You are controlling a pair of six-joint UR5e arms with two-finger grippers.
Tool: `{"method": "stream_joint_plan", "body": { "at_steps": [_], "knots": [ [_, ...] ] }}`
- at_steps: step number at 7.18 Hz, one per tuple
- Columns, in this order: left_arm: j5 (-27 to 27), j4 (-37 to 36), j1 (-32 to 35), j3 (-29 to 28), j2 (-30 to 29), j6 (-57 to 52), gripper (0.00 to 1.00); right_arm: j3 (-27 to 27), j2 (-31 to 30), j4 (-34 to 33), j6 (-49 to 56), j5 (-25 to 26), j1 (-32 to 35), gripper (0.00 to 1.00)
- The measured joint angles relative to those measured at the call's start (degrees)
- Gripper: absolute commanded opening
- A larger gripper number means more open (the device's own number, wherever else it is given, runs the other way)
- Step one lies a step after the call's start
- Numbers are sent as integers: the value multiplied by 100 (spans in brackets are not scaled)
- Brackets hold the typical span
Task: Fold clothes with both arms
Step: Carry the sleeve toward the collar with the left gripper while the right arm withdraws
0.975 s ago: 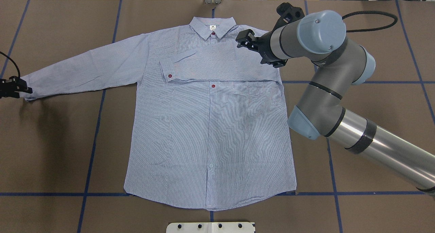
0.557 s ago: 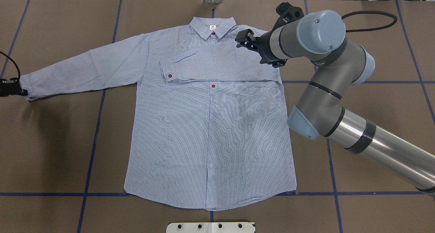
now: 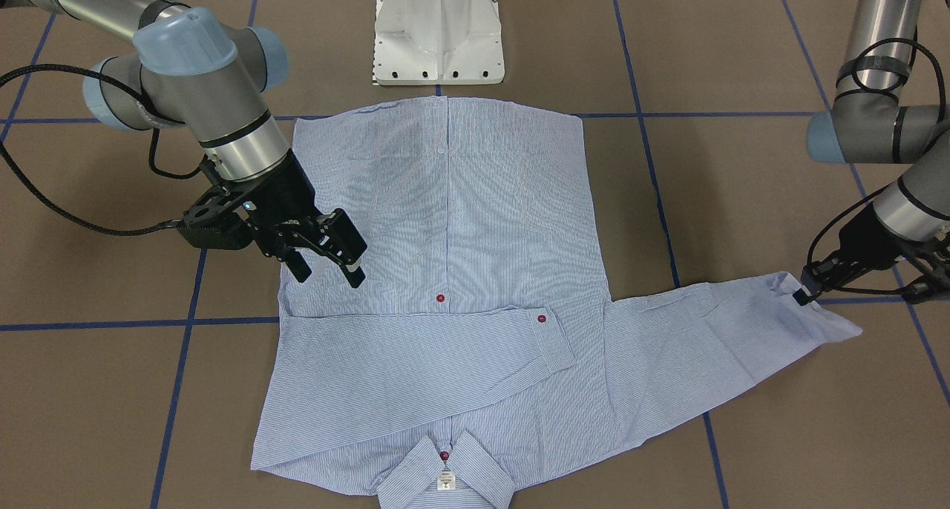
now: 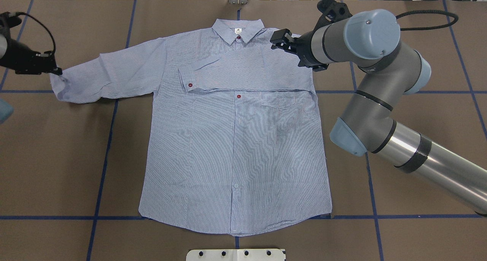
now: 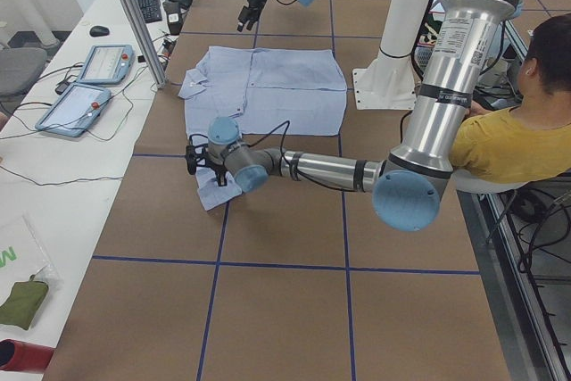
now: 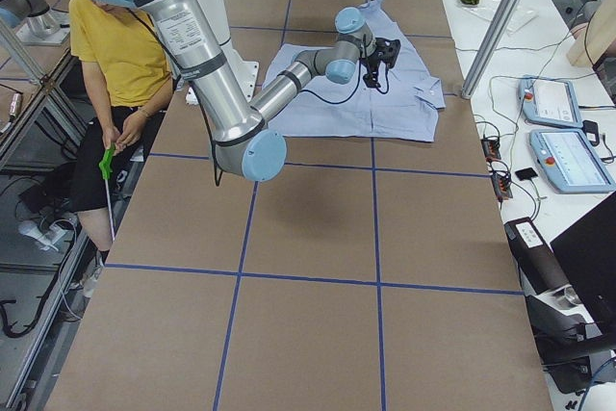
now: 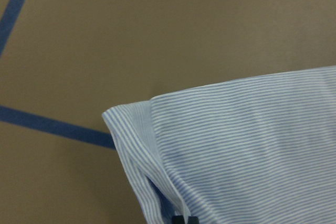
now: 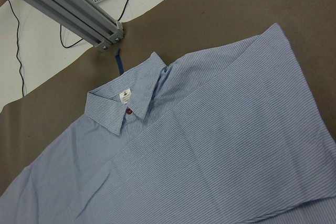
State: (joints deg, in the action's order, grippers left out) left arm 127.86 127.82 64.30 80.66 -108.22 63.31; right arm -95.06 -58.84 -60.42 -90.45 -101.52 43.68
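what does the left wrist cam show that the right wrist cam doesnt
Only the left wrist view: the sleeve cuff close up, with a blue tape line beside it. Only the right wrist view: the collar, its white label, a red button, the folded sleeve and a metal post. Both: the striped shirt and the brown table.

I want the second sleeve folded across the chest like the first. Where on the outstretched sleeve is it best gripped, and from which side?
Grip the cuff, coming from beyond its end, in line with the outstretched sleeve. It is the sleeve's free tip, clear of the shirt body, with an open edge that fingers can pinch. The left gripper holds it there.
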Motion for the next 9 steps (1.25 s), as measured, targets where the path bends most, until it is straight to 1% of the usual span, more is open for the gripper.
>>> {"method": "stream_joint_plan", "body": {
  "at_steps": [1, 2, 3, 4, 5, 6, 7, 8, 9],
  "knots": [
    [-6, -770, -10, 294, -572, 182, 0, -13, -220, 7, 158, -20, 123, 100],
    [-14, -1235, -95, 483, -1119, 669, 0, -47, -463, 13, 372, -49, 264, 100],
    [-91, -1427, -350, 562, -1644, 1249, 0, -142, -714, 13, 524, -73, 384, 100],
    [-285, -1487, -774, 537, -2170, 1751, 0, -341, -1031, 13, 593, -140, 521, 100],
    [-543, -1484, -1186, 411, -2602, 2119, 0, -604, -1419, 15, 645, -291, 674, 100],
    [-775, -1460, -1513, 150, -2994, 2413, 0, -844, -1803, 16, 763, -461, 841, 100],
    [-1026, -1322, -1812, -337, -3446, 2719, 0, -1019, -2126, 14, 983, -556, 978, 100],
    [-1295, -997, -2062, -874, -3805, 2975, 16, -1109, -2338, 13, 1210, -590, 1059, 100],
    [-1554, -692, -2295, -1204, -3967, 3124, 33, -1142, -2440, 13, 1320, -603, 1095, 100]
  ]
}}
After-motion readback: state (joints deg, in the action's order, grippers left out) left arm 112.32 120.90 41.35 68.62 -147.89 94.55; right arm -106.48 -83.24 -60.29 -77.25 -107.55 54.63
